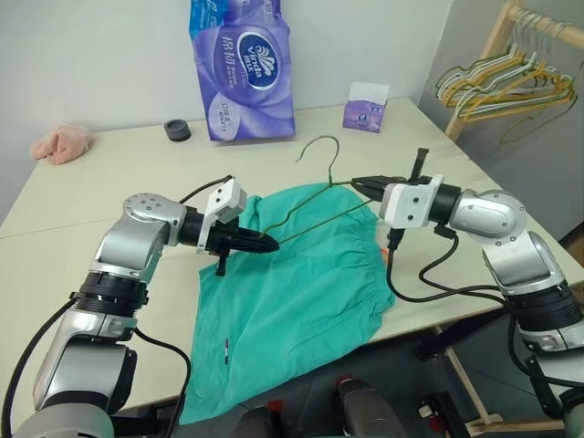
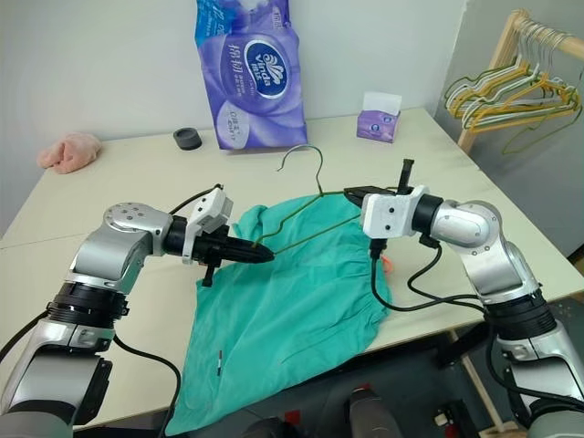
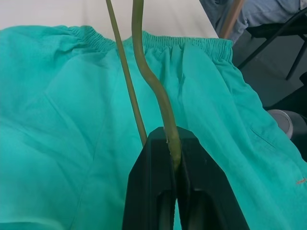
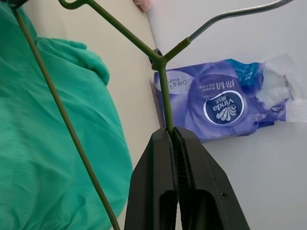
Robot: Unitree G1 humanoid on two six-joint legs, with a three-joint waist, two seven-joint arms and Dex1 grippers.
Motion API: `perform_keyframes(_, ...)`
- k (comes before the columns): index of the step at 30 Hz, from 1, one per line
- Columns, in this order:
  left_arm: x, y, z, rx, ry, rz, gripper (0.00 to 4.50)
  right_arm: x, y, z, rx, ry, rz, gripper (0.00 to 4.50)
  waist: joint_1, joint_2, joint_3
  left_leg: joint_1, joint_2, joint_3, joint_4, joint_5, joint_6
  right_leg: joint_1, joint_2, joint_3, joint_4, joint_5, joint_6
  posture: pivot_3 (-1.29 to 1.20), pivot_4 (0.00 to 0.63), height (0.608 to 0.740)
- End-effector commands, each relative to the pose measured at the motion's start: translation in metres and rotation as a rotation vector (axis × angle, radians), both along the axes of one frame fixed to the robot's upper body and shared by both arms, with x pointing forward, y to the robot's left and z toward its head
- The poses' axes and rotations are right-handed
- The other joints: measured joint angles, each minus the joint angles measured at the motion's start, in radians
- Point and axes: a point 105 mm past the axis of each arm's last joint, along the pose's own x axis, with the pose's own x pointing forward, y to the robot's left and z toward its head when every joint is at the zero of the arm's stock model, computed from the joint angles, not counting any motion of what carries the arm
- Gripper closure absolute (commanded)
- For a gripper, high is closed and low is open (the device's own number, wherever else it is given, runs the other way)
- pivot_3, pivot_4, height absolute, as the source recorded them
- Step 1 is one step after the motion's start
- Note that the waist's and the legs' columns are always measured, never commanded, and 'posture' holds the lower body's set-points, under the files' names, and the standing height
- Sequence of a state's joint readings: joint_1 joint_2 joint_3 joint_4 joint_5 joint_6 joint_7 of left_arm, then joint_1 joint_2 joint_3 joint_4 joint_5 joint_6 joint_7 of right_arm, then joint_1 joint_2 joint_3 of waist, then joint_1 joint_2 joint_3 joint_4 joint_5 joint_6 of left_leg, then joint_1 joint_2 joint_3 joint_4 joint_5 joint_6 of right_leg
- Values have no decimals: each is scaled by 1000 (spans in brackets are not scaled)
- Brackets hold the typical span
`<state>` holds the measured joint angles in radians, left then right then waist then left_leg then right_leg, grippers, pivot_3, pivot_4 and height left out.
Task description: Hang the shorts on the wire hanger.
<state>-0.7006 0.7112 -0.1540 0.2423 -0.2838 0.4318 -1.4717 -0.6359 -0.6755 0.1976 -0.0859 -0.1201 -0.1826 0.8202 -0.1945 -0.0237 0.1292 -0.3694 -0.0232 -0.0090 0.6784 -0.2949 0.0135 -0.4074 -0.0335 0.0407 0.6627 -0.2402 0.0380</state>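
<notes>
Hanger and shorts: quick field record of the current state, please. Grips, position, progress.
hanger: held above the table by both grippers, hook pointing away from the robot
left gripper: shut on hanger's left end
right gripper: shut on hanger near the hook's base
shorts: flat on table under hanger, legs hanging over the near edge
progress: shorts not yet on hanger

The teal-green cloth shorts (image 1: 292, 292) lie spread flat on the pale worktop (image 1: 82, 228), gathered elastic waistband toward the right side, one leg hanging over the near edge. Just above the shorts, the thin olive-green wire hanger (image 1: 315, 196) is lifted off the cloth, hook curving up and away, left end pinched in one set of closed black jaws, the wire beside the hook's base in another.
</notes>
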Motion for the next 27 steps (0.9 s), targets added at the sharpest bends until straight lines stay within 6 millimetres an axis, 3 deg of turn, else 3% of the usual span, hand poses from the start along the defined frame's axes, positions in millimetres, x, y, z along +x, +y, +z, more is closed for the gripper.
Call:
perform_keyframes(1, -1, -4, 12, -13, -46, -17, 4500, -16, 3, 4, -5, 30, 64, 3449, 0, 0, 0, 0, 0, 0, 0, 0, 0, 0, 0, 0, 0, 0, 0, -231, 101, 740)
perform_keyframes(5, -5, -5, 11, -11, -42, -22, 4500, -24, -17, -7, -59, 182, 23, 2119, 4, 0, 0, 0, 0, 0, 0, 0, 0, 0, 0, -1, 0, 0, 0, -229, 101, 740)
perform_keyframes(11, -12, -3, 1, 78, -64, -54, 4500, -34, -57, 10, 50, 461, -145, 160, 5, 0, 0, 0, -1, -1, 1, 0, 0, 0, -1, -1, 0, 0, 0, -239, 105, 740)
perform_keyframes(14, -13, -3, -1, 124, -94, -72, 4500, -37, -61, 6, 63, 544, -194, 160, 2, 0, 0, 0, 0, -2, 0, 0, 0, 1, -1, -2, -1, 0, 0, -251, 106, 740)
perform_keyframes(21, -12, -9, 5, 153, -149, -113, 4500, -39, -57, -40, -90, 720, -212, 160, 1, 0, 1, -1, -1, -1, 0, 0, 0, 0, -1, -2, -1, 0, 0, -252, 106, 740)
perform_keyframes(26, -14, -12, 9, 151, -167, -124, 4500, -34, -52, -57, -142, 822, -216, 160, 1, 1, 1, -1, -1, -1, 0, 0, 0, 0, -1, -2, -1, 0, 0, -237, 105, 740)
perform_keyframes(27, -15, -12, 9, 153, -169, -127, 4500, -34, -49, -58, -133, 844, -207, 332, 1, 0, 1, -1, -1, -2, 0, 0, 0, 0, -1, -2, -1, 0, 0, -235, 104, 740)
